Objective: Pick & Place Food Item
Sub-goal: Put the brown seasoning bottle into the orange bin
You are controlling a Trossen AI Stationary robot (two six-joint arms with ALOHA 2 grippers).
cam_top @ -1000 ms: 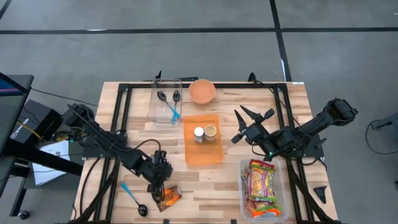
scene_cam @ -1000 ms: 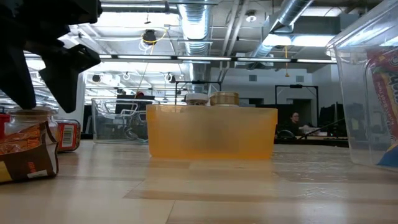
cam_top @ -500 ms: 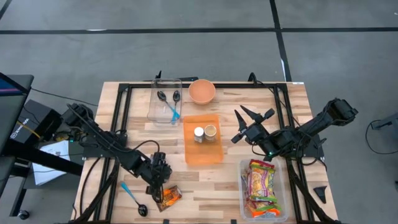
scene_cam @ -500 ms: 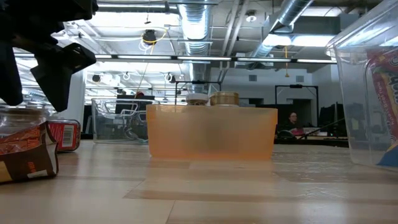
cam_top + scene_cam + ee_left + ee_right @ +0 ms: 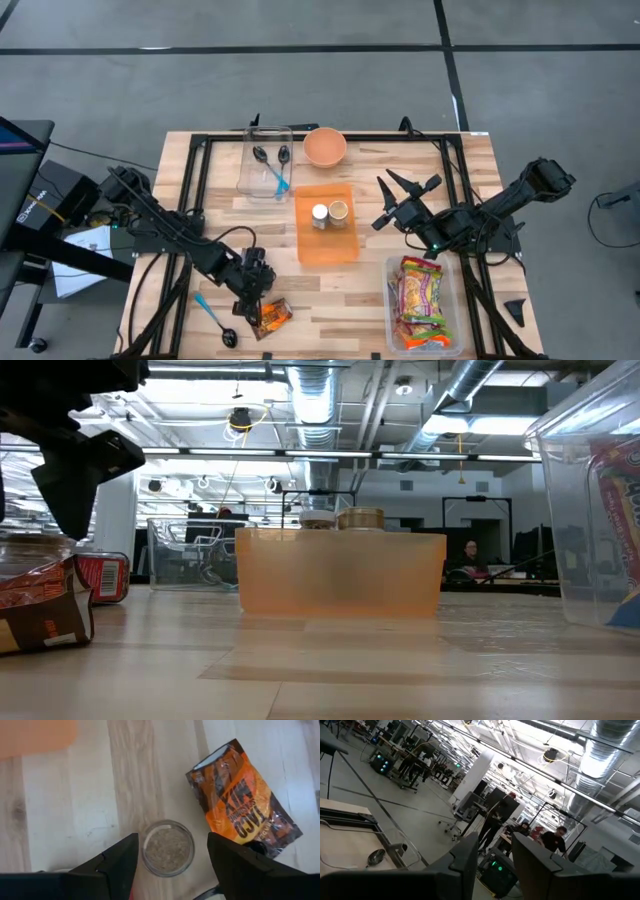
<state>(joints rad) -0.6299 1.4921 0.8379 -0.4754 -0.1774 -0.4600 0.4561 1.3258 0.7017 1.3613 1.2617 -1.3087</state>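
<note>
A small clear jar of brownish spice [image 5: 167, 847] stands upright on the table near its front left. An orange taco-mix packet [image 5: 245, 815] lies flat beside it. My left gripper [image 5: 172, 862] hangs open above the jar and points steeply down. One finger stands on either side of the jar, and both are apart from it. In the low view the jar's top [image 5: 35, 550] shows below the dark left gripper [image 5: 70, 470], behind the packet [image 5: 40, 605]. My right gripper [image 5: 400, 200] waits open, raised over the table's right half, with nothing between its fingers [image 5: 470, 865].
An orange tray [image 5: 327, 245] at mid-table holds two small jars [image 5: 320, 215]. At the back stand a clear bin with spoons [image 5: 266, 160] and an orange bowl [image 5: 325, 147]. A clear bin of snack packets [image 5: 423, 305] is at front right. A blue-handled spoon [image 5: 212, 318] and a red can [image 5: 105, 578] lie near the jar.
My left gripper has turned a little above the jar. Its fingers have swung slightly toward the table's left edge, so less of them shows in the low view. The gap between its fingers is unchanged. The jar has shifted a little to the left and the packet has stayed put.
</note>
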